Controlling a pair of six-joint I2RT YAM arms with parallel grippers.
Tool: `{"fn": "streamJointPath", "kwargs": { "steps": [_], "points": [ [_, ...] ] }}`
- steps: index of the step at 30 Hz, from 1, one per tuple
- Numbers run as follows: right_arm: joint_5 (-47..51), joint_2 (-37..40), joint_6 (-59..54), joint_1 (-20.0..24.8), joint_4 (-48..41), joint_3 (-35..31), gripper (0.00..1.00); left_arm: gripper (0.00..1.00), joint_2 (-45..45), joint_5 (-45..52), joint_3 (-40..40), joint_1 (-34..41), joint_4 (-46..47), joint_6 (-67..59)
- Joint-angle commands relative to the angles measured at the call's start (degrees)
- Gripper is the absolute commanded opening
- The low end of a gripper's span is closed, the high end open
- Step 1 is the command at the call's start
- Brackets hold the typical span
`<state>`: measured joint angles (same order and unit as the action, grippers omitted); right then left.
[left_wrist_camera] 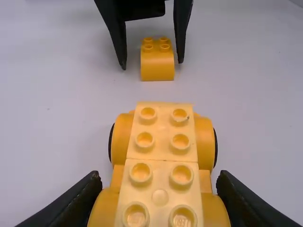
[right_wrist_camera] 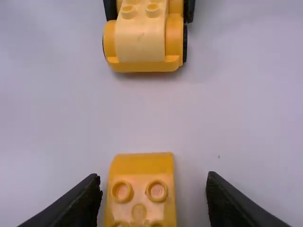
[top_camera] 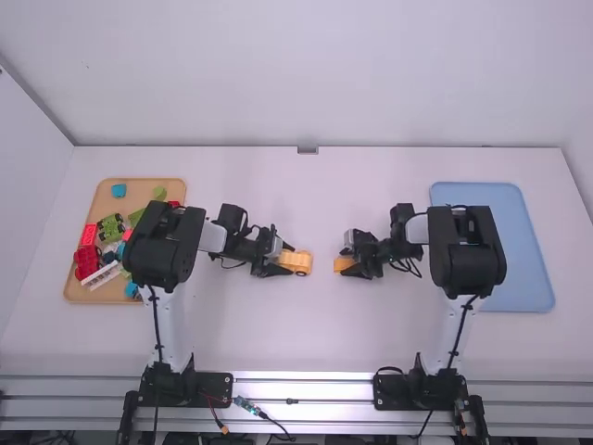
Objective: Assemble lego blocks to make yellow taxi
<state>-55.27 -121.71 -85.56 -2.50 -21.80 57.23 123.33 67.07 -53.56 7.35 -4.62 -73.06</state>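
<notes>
Nearest the left wrist camera is the car [left_wrist_camera: 163, 137], yellow, studs up, held between the fingers of the left tool [left_wrist_camera: 159, 176]. Ahead of it, the yellow block [left_wrist_camera: 157, 66] sits on the table [top_camera: 296, 334] between the right tool's [right_wrist_camera: 154, 178] fingers, which stand wide, with a gap beside it.

Both should handle as light, stiff plastic, smooth enough to twist if pinched off-centre; the car looks sturdy, though its joints could pop under a hard squeeze. The block is best taken low on its two flat sides, clear of the rounded face and studs; the car by its sides, level.

Count: one car, showing eight studs and two black tyres in the left wrist view; one block, four studs there; two trays, a tan one [top_camera: 139, 190] of mixed bricks behind the left tool, a blue one [top_camera: 523, 250] behind the right.
</notes>
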Motion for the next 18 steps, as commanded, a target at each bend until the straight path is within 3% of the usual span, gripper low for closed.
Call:
{"fn": "streamJointPath", "kwargs": {
  "steps": [1,13,18],
  "points": [
    [0.1,-0.8,0.0,1.9,-1.2,-0.6,0.58,0.45,0.6,-2.2,0.6,0.3,0.4,0.5],
    [-1.7,-0.8,-2.4,3.4,-1.0,-1.7,0.56,0.44,0.6,-2.2,-0.1,0.3,1.4,0.5],
    [-1.3,-0.8,-3.0,2.4,-1.1,-1.6,0.42,0.44,0.6,-2.2,-0.1,0.3,1.5,0.5]
  ]
}}
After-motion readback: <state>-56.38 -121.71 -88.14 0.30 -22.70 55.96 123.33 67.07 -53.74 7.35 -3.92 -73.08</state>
